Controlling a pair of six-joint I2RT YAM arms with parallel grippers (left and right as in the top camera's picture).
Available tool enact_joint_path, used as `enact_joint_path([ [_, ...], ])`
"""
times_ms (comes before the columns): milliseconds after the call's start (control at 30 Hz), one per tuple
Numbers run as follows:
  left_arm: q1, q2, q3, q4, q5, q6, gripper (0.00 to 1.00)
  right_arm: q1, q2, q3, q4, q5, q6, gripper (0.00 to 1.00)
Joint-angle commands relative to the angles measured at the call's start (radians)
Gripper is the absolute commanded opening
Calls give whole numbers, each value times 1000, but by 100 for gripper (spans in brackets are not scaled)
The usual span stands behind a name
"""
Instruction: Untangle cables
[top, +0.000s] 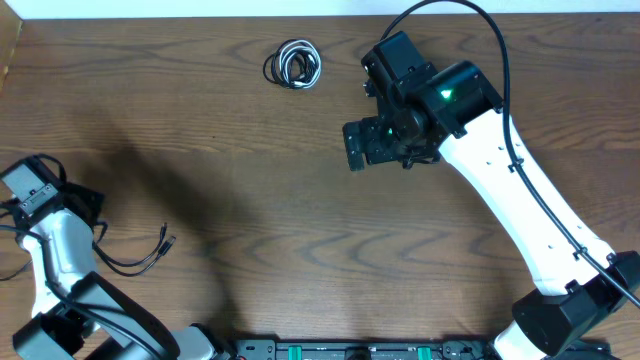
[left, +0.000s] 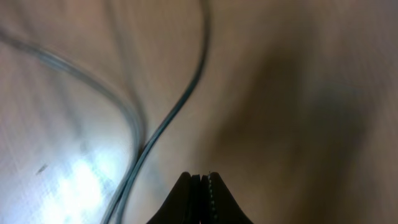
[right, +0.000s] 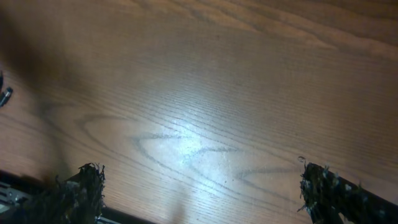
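A small coiled bundle of thin black and white cables (top: 293, 65) lies at the far middle of the wooden table. A thin black cable with small end plugs (top: 150, 255) lies near the left arm. My right gripper (top: 365, 145) hovers right of and nearer than the bundle; in the right wrist view its fingers (right: 199, 186) are wide open with only bare table between them. My left gripper (top: 75, 205) is at the left edge; in the left wrist view its jaws (left: 200, 180) are shut with nothing seen between them, beside blurred thin cable strands (left: 168, 118).
A thick black cord (top: 500, 70) runs along the right arm. A small dark plug end (right: 5, 96) shows at the left edge of the right wrist view. The table's front rail (top: 350, 350) is at the bottom.
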Motion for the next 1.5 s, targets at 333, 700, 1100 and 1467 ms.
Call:
enact_joint_path([
  [333,1,95,0,293,53,116,15,11,5,-1,4,1,32,99],
  [700,-16,54,7,305,65,130,61,11,5,-5,15,2,31,99],
  [1100,-501,-114,7,314,229,126,78,10,5,-169,128,1,31,99],
  [1467,-772,21,395,-151,230,188,94,-16,5,-185,130,-4,31,99],
])
